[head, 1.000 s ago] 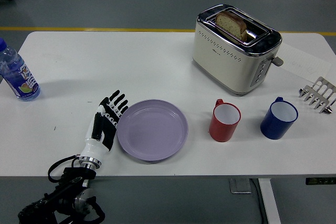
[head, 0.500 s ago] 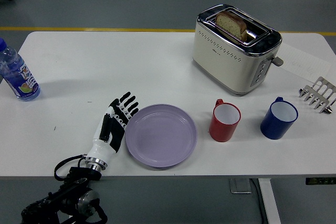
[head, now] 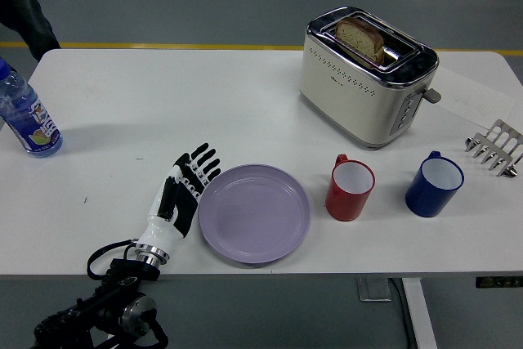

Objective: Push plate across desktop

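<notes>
While my left robot hand [head: 181, 194] lies flat on the desk [head: 204, 96] with its fingers stretched out and holding nothing, its fingertips rest against the left rim of the plate [head: 254, 213]. That plate is a round, shallow, pale lilac dish, bare inside, sitting near the desk's front edge, just left of the red mug [head: 350, 189].

Counting from the head view: one plate, two mugs, the red one and a blue mug [head: 434, 184] to its right, one cream toaster [head: 365, 77] with one slice of bread [head: 361, 37] in its slot, one water bottle [head: 26, 114] at the far left, and one metal toast rack [head: 494, 147] at the far right.

Compared with a second ago, the plate has slid to the right, closer to the red mug, and my left robot hand has moved along with it. A dark trouser leg has also appeared at the top left corner.
</notes>
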`<move>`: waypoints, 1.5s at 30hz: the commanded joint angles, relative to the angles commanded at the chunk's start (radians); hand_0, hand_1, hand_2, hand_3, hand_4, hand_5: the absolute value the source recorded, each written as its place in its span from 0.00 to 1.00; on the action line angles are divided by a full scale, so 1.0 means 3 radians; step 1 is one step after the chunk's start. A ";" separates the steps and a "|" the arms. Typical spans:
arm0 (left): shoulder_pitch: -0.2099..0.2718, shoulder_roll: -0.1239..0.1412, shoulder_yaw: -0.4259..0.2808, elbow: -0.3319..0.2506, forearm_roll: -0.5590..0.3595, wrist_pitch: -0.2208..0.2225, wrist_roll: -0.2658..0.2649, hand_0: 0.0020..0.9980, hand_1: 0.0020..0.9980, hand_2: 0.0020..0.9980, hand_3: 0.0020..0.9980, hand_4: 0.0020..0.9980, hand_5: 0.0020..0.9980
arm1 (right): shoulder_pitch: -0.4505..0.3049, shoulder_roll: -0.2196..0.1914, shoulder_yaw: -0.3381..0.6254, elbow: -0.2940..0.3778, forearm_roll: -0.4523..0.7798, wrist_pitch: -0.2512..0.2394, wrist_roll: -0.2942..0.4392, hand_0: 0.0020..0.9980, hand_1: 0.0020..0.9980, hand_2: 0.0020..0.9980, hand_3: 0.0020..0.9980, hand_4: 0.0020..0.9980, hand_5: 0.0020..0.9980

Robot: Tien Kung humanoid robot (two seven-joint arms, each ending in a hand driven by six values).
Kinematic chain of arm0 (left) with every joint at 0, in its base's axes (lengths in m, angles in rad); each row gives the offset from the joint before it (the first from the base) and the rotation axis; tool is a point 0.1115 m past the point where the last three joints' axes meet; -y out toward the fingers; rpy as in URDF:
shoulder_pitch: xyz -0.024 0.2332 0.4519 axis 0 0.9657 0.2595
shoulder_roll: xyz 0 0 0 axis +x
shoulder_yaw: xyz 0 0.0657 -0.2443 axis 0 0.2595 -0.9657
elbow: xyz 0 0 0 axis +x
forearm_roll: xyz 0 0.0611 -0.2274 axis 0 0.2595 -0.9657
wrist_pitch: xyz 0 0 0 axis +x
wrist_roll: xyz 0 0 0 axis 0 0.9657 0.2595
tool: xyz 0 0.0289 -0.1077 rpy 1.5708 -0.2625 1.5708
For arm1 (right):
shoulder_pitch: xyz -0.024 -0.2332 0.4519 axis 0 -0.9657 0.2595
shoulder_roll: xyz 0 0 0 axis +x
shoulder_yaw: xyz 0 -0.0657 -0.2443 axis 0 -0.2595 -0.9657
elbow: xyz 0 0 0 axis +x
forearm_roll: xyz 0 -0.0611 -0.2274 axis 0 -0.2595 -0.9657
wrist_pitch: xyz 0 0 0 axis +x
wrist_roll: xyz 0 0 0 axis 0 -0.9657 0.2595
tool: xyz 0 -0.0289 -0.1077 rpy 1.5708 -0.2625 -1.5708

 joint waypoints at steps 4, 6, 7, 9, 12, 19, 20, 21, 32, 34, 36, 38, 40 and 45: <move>0.0054 -0.0033 -0.0230 0.0026 0.0114 0.0050 0.0000 0.86 0.87 0.90 0.88 0.48 1.00 | 0.0004 0.0002 0.0001 0.0000 0.0003 0.0000 0.0001 0.52 0.48 0.58 0.55 0.18 0.32; 0.0090 -0.0053 -0.0410 0.0037 0.0195 0.0082 0.0000 0.85 0.86 0.89 0.87 0.48 1.00 | 0.0007 0.0002 -0.0001 0.0000 0.0006 0.0000 0.0002 0.52 0.48 0.58 0.55 0.18 0.32; 0.0103 -0.0058 -0.0470 0.0038 0.0226 0.0096 0.0000 0.85 0.86 0.89 0.87 0.48 1.00 | 0.0007 0.0003 0.0000 0.0000 0.0006 0.0000 0.0001 0.52 0.48 0.58 0.55 0.18 0.32; 0.0136 -0.0067 -0.0672 0.0040 0.0331 0.0130 0.0000 0.85 0.86 0.89 0.87 0.48 1.00 | 0.0007 0.0003 0.0003 0.0000 0.0005 0.0000 0.0001 0.52 0.48 0.58 0.55 0.18 0.32; 0.0180 -0.0051 -0.0939 0.0027 0.0503 0.0155 0.0046 0.82 0.82 0.83 0.79 0.48 1.00 | 0.0008 -0.0001 0.0006 0.0000 0.0007 0.0001 0.0003 0.52 0.48 0.58 0.55 0.18 0.32; 0.0346 0.0070 -0.1626 -0.0100 0.0906 0.0093 0.0411 0.76 0.75 0.75 0.70 0.48 1.00 | 0.0005 -0.0014 0.0013 0.0000 0.0013 0.0003 0.0010 0.52 0.48 0.58 0.55 0.18 0.32; 0.0374 0.0088 -0.1712 -0.0125 0.0929 0.0083 0.0444 0.76 0.75 0.75 0.70 0.48 1.00 | 0.0004 -0.0016 0.0016 0.0000 0.0013 0.0003 0.0010 0.52 0.48 0.58 0.55 0.18 0.32; 0.0383 0.0094 -0.1754 -0.0132 0.0937 0.0080 0.0454 0.76 0.75 0.75 0.70 0.48 1.00 | 0.0004 -0.0016 0.0017 0.0000 0.0013 0.0003 0.0010 0.52 0.48 0.58 0.55 0.18 0.32; 0.0572 0.0300 -0.2470 -0.0221 0.0948 -0.0012 0.0659 0.66 0.70 0.70 0.67 0.49 1.00 | -0.0006 -0.0016 0.0080 0.0000 -0.0049 0.0010 0.0003 0.52 0.48 0.58 0.55 0.18 0.33; 0.0609 0.0326 -0.2636 -0.0232 0.0927 -0.0031 0.0693 0.66 0.70 0.70 0.67 0.49 1.00 | -0.0013 -0.0015 0.0094 0.0000 -0.0072 0.0013 -0.0001 0.52 0.48 0.58 0.55 0.18 0.33; 0.0636 0.0341 -0.2787 -0.0244 0.0922 -0.0052 0.0729 0.63 0.68 0.68 0.66 0.49 1.00 | -0.0018 -0.0015 0.0104 0.0000 -0.0088 0.0015 -0.0003 0.52 0.48 0.58 0.55 0.18 0.33; 0.0652 0.0342 -0.2891 -0.0251 0.0956 -0.0087 0.0792 0.63 0.68 0.68 0.66 0.49 1.00 | -0.0020 -0.0015 0.0108 0.0000 -0.0093 0.0016 -0.0003 0.52 0.48 0.58 0.55 0.18 0.33; 0.0662 0.0335 -0.2980 -0.0252 0.1007 -0.0148 0.0885 0.63 0.68 0.68 0.66 0.49 1.00 | -0.0020 -0.0015 0.0110 0.0000 -0.0091 0.0016 -0.0003 0.52 0.48 0.58 0.55 0.18 0.33; 0.0678 0.0311 -0.3168 -0.0257 0.1030 -0.0283 0.1070 0.60 0.67 0.67 0.66 0.50 1.00 | -0.0019 -0.0011 0.0113 0.0000 -0.0085 0.0011 -0.0002 0.52 0.48 0.58 0.55 0.18 0.33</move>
